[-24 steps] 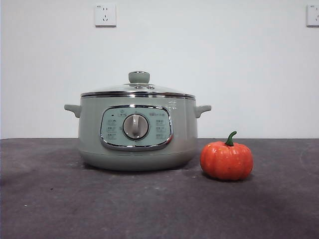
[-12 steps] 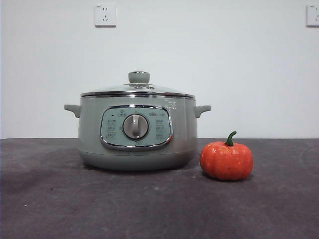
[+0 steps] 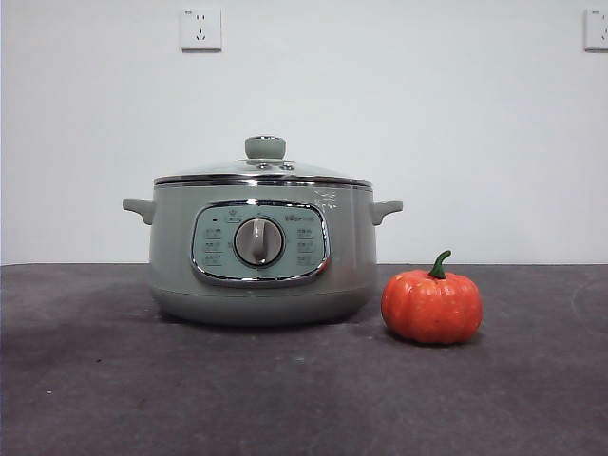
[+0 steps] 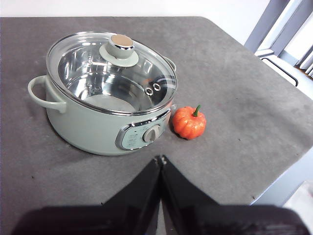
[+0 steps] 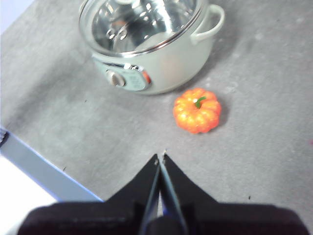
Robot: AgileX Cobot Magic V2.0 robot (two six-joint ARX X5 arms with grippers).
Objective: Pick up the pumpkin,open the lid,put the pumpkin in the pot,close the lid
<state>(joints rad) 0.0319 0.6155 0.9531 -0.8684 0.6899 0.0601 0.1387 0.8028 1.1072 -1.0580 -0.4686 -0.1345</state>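
Observation:
The sage-green pot (image 3: 261, 252) stands on the dark table with the glass lid (image 3: 263, 169) shut on it. Beside the pot's control-panel side sits the small orange pumpkin (image 3: 432, 305), upright and apart from the pot. Both wrist views look down on them: pot (image 4: 102, 115), lid (image 4: 111, 66), pumpkin (image 4: 189, 122); pot (image 5: 156, 54), pumpkin (image 5: 197, 110). My left gripper (image 4: 160, 158) hangs shut above the table, short of the pot's panel. My right gripper (image 5: 160, 156) is shut too, above the table short of the pumpkin. Neither holds anything, and neither appears in the front view.
The table edge (image 4: 274, 176) runs well beyond the pumpkin in the left wrist view, and another edge (image 5: 44, 169) shows in the right wrist view. A white wall with two sockets (image 3: 200, 28) stands behind the pot.

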